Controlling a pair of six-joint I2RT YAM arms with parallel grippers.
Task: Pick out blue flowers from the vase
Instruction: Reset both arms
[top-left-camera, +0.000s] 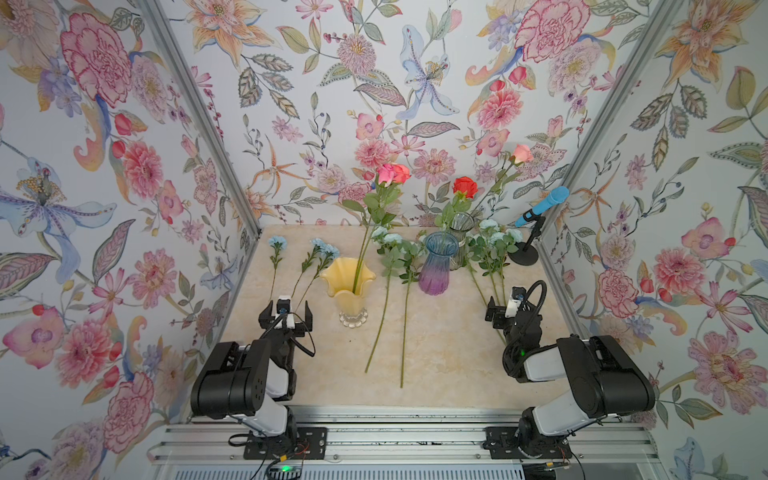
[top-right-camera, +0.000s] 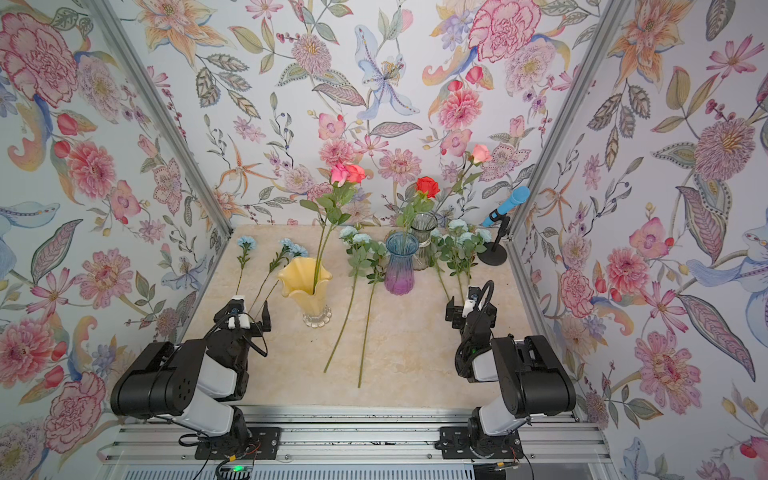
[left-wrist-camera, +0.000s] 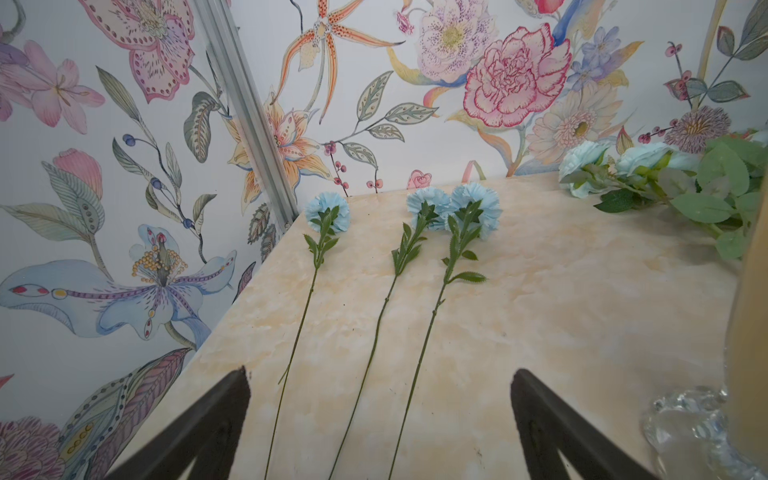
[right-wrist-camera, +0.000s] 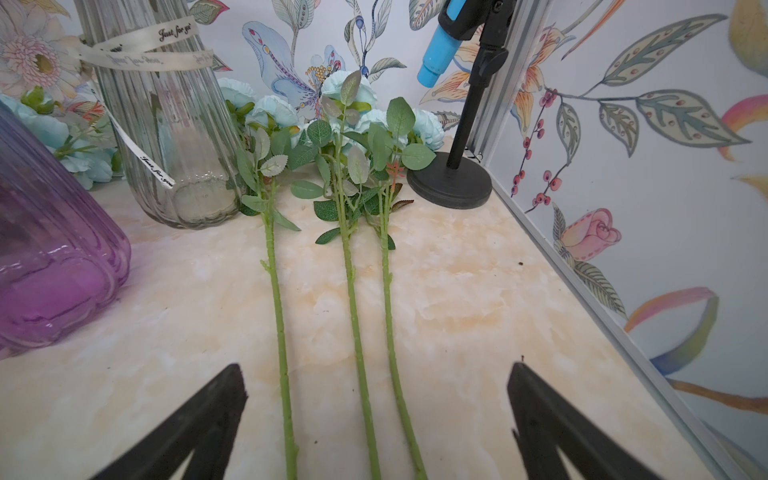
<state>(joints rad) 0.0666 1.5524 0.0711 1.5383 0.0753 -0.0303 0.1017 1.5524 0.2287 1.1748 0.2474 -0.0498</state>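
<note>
The marble table (top-left-camera: 436, 365) filled the lower middle of both top views, and the job on it looked all but finished. The yellow vase (top-left-camera: 348, 286) left of centre, the blue-purple vase (top-left-camera: 438, 266) at centre and the clear vase (top-left-camera: 461, 224) just behind it showed only pink, orange and red roses (top-left-camera: 392, 173). No blue bloom could be seen standing in any of them.

The two centre aqua sprays (top-left-camera: 392, 239) lay flat between the yellow and blue-purple vases. The three right aqua sprays (top-left-camera: 490, 245) lay right of centre, near the microphone stand (top-left-camera: 524, 255). Three carnations (top-left-camera: 324, 249) lay side by side at the left.

The left gripper (left-wrist-camera: 380, 376) hung released and empty above the carnation stems. The right gripper (right-wrist-camera: 374, 370) hung likewise above the right sprays' stems. Nothing seemed left to pull.
</note>
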